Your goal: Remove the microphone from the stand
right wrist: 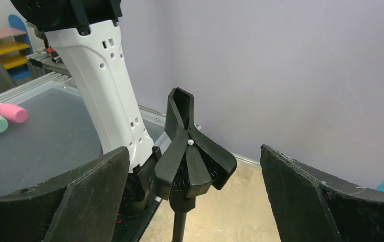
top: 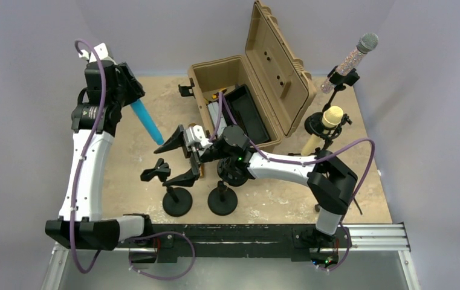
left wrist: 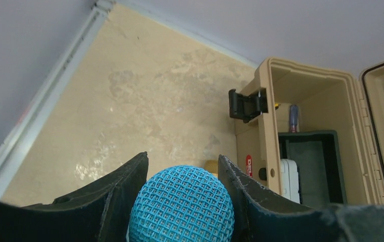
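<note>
Blue microphone (left wrist: pixel 182 206) clamped in the left gripper (left wrist: pixel 182 166).
Right gripper (right wrist: pixel 189 151) spread open before an empty clip stand (right wrist: pixel 192 169); the open tan case (top: pixel 215 67) holds a black tray (top: pixel 248 112) and a white device (left wrist: pixel 289 174).

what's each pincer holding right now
left pincer: closed on the blue microphone
right pincer: open, holding nothing

White link shells (top: pixel 85 175), black joints (top: pixel 234 145) and jaws, looping purple cables (top: pixel 372 154) (one small green joint light (top: pixel 239 159))
</note>
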`<action>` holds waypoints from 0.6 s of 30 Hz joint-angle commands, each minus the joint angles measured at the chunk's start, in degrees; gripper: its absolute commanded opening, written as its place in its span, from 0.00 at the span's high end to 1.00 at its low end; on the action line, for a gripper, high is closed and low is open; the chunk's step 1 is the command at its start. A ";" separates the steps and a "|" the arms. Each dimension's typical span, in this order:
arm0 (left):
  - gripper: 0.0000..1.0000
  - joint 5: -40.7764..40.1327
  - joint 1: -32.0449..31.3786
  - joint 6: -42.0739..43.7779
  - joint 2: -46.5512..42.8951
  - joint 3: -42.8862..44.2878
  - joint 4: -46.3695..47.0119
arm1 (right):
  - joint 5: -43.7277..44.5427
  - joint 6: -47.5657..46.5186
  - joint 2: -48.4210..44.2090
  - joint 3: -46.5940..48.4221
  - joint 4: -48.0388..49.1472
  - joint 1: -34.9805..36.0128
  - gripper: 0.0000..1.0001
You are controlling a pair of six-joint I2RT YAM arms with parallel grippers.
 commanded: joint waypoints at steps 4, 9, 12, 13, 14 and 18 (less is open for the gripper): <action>1.00 11.18 2.66 -4.47 6.57 -4.05 4.27 | 4.76 -2.99 -7.70 1.90 -2.65 0.24 0.01; 1.00 21.40 4.35 -4.47 15.18 -6.77 7.58 | 8.99 -4.17 -13.03 0.75 -4.21 0.16 0.01; 1.00 26.60 4.77 -3.94 20.46 -7.10 7.50 | 10.99 -4.94 -16.49 -0.90 -4.70 0.07 0.01; 1.00 26.86 4.74 -3.42 21.89 -7.82 7.80 | 11.71 -5.10 -17.43 -1.49 -4.87 0.07 0.01; 1.00 27.00 4.77 -3.13 23.09 -9.12 8.58 | 12.29 -5.25 -18.29 -2.14 -4.90 0.02 0.01; 1.00 31.38 4.52 -3.40 28.72 -10.96 11.33 | 14.08 -5.49 -21.81 -4.93 -3.18 -0.02 0.01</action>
